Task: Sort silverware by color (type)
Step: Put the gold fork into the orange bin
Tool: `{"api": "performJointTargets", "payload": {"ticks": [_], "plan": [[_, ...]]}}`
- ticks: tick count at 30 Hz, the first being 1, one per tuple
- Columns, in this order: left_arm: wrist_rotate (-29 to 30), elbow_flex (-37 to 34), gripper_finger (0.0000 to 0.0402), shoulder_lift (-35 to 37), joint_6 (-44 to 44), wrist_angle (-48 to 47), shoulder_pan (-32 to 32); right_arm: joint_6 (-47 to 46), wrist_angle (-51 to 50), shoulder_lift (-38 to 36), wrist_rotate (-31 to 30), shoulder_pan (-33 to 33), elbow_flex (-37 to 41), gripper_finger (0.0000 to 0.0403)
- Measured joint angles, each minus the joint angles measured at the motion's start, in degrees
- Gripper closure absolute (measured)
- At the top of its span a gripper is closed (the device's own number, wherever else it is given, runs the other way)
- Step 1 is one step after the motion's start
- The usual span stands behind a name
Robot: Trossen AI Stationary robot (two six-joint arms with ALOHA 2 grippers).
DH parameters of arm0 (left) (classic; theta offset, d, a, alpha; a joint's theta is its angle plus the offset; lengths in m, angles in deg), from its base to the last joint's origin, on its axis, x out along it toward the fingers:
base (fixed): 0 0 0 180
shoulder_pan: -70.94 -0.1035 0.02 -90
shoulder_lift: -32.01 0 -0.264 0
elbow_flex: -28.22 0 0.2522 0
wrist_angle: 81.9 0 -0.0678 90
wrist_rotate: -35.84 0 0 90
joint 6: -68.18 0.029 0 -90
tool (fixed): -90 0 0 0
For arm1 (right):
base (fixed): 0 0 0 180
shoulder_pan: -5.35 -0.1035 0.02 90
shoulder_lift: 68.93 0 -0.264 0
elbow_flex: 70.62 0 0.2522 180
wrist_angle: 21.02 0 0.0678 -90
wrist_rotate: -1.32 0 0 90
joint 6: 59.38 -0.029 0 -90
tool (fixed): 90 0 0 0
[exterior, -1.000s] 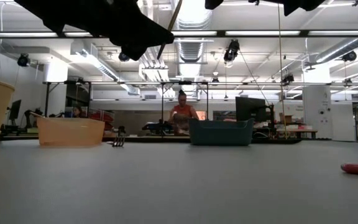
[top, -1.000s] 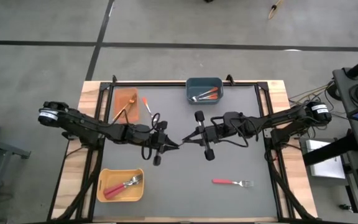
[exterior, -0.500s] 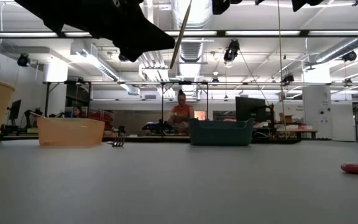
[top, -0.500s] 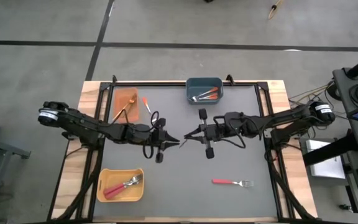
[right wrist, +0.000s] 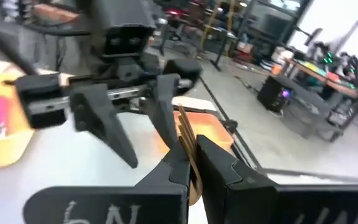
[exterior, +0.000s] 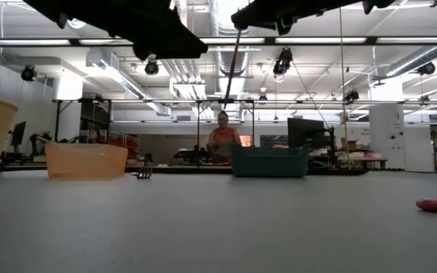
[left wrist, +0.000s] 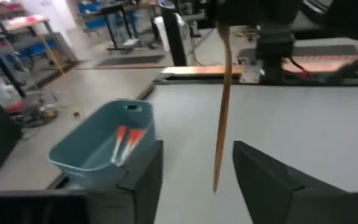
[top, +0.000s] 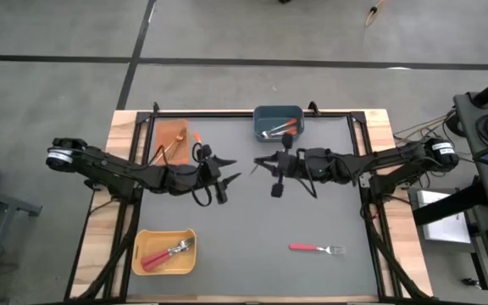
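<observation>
A thin gold fork (left wrist: 222, 106) hangs in the air over the middle of the table, with my right gripper (top: 259, 163) shut on its upper end. My left gripper (top: 234, 168) faces it from the table's left and is open. Its fingers (left wrist: 143, 180) stand to the left of the fork without touching it. A red-handled fork (top: 316, 248) lies flat on the table near the front right. Red-handled forks lie in the yellow bin (top: 142, 237), orange-handled ones in the blue-grey bin (top: 278, 112), and a gold one in the orange bin (top: 176, 129). My right gripper pinches the gold fork near its upper end (right wrist: 184, 127) between its two fingers. The fingers come in about level from the table's right and lie across the fork. The fork hangs below them, nearly upright with a slight tilt (exterior: 231, 68), clear of the table.
The orange bin stands at the far left, the blue-grey bin at the far middle and the yellow bin at the near left. Grey table lies between them, with an orange-handled fork on it beside the orange bin. Beyond the far edge a person (exterior: 222, 136) sits in the room.
My left gripper has opened and let go of the gold fork, which now hangs from my right gripper alone. Both grippers have moved toward the far edge and turned, and their tips have drawn apart. The fork has swung from slanted to nearly upright.
</observation>
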Motion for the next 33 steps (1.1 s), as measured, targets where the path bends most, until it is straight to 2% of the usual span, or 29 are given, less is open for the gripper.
{"api": "performJointTargets", "payload": {"ticks": [3,8,10,14,18,23,29,33], "plan": [[0.17,0.0,0.0209,-1.02,0.48,3.69,0.03,-4.7,3.19,0.57,-0.19,1.71,0.02,0.0394],[0.22,0.02,0.0209,-3.88,2.25,11.51,0.04,-8.16,8.66,3.47,-1.18,3.54,0.85,0.0394],[2.5,0.02,0.0213,-5.06,4.15,14.06,0.04,-9.76,10.89,5.03,-3.11,3.79,0.94,0.0394],[11.53,0.43,0.022,-6.82,8.15,16.84,0.08,-14.05,15.73,7.22,-9.79,3.81,0.92,0.0394],[12.03,2.19,0.0225,-8.51,10.37,16.89,0.04,-16.83,17.17,8.57,-14.68,3.81,0.92,0.0394],[13.03,5.35,0.0226,-11.53,13.11,16.87,0.01,-18.28,18.53,8.82,-15.08,3.79,0.92,0.0394],[21.38,9.1,0.0226,-16.0,14.69,16.55,-0.07,-18.15,18.68,8.85,-14.7,3.68,0.92,0.0394],[22.7,10.62,0.0228,-18.12,15.73,16.43,-0.22,-17.56,18.71,8.85,-14.69,3.66,0.92,0.0394]]}}
